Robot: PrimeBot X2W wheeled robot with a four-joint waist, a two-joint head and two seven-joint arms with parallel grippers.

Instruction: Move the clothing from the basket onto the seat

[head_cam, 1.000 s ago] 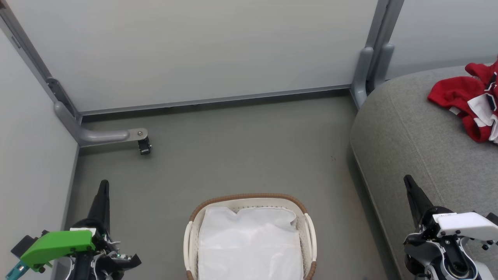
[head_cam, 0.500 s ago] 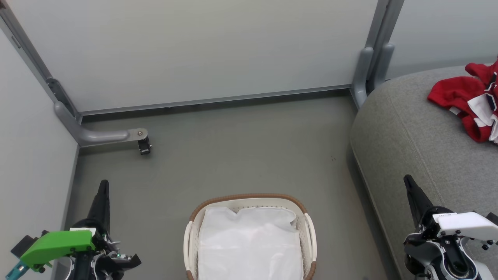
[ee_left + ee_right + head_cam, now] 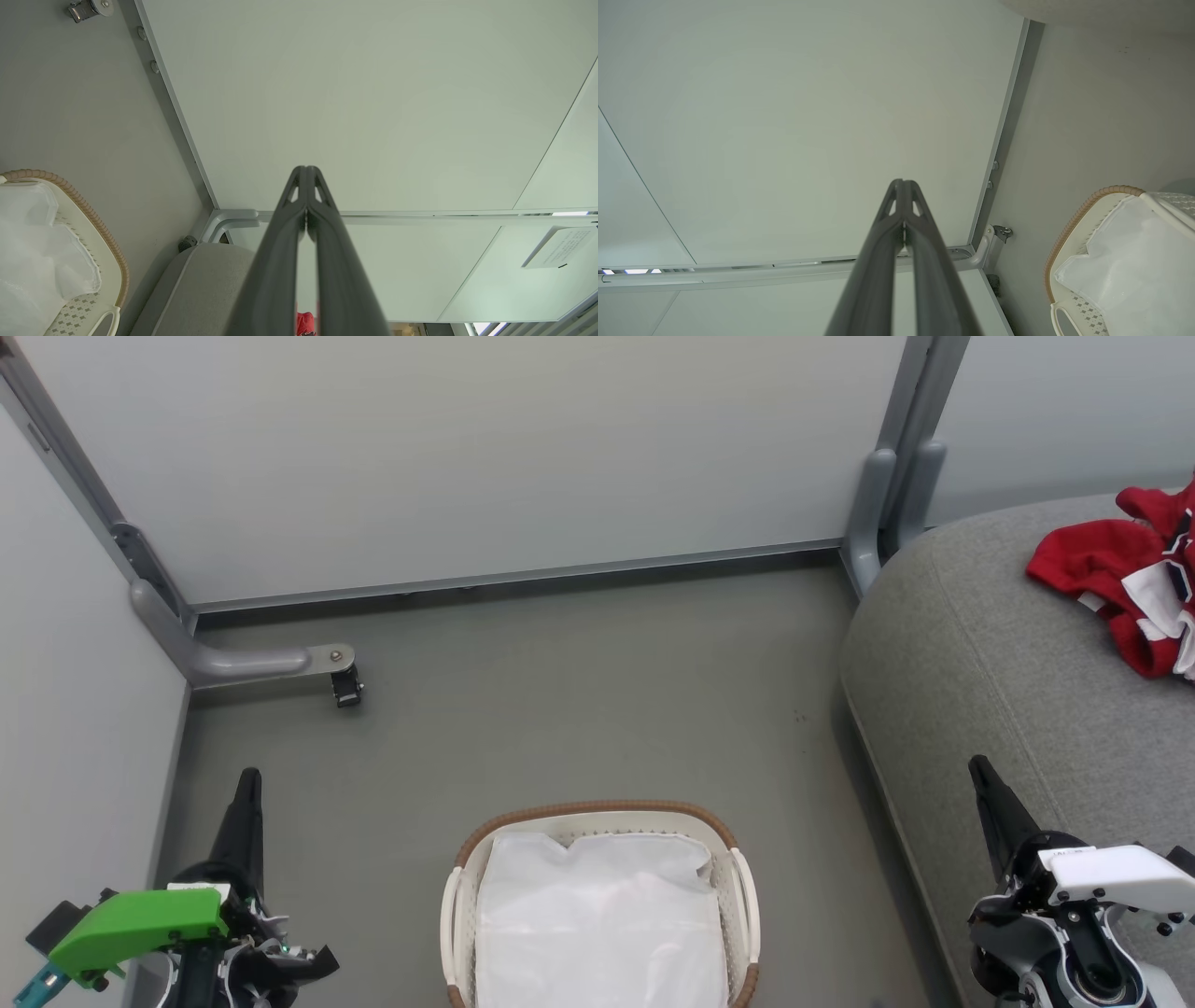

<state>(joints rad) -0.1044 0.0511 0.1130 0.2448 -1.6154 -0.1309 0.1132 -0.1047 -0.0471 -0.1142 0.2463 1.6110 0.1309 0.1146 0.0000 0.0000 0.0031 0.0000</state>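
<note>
1. The white perforated basket (image 3: 597, 807) with a brown woven rim stands on the floor at bottom centre of the head view. A plain white plastic liner (image 3: 597, 924) lies spread inside it.
2. The red-and-white clothing (image 3: 1102, 569) lies bunched on the grey seat (image 3: 971, 653) at the upper right edge.
3. The left fingers (image 3: 245, 812), at lower left, are clenched on nothing, well apart from the clothing.
4. The right fingers (image 3: 997, 803), at lower right, are pressed together and empty. The clothing is higher in the frame, not touching them.
</note>
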